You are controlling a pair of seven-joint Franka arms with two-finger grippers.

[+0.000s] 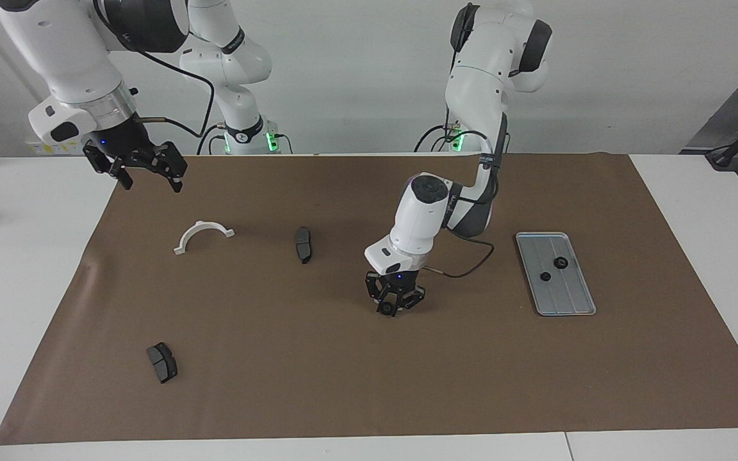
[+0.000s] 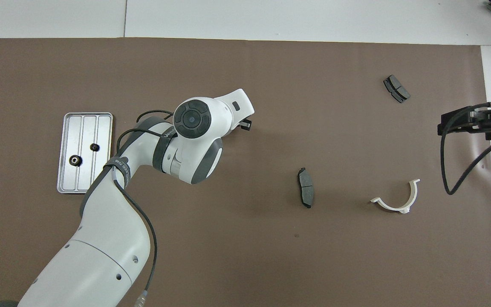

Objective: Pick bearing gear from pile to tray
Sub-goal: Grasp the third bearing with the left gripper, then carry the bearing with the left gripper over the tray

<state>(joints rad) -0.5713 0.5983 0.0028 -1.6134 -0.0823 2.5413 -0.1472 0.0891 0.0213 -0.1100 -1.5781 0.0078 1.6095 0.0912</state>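
We are working the pickup step. Our left claw [image 1: 393, 310] is down at the brown mat [image 1: 318, 384], near the middle of the surface, and its fingertips are drawn in around a small black gear [image 1: 385, 309] that is sitting between them at mat level. The grip is looking narrow but not fully pinched, so we are judging the gear as caught, or all but caught, and not yet lifted. In the overhead view the wrist is hiding most of the fingers, but the black fingertips are still showing.

The tray [image 1: 575, 301] is lying toward the left arm's end of the surface, well apart from the claw, and two gears [image 1: 560, 262] are already resting in it.

Our right claw [image 1: 145, 168] is waiting in the air with its fingers spread wide and nothing in them, over the mat's edge near the white half-ring [image 1: 202, 235]. Two dark pads [image 1: 303, 244] are lying loose on the mat.

Next we are needing a firm hold, a straight lift, then a carry over to the tray, releasing low so that the gear is not rolling out.
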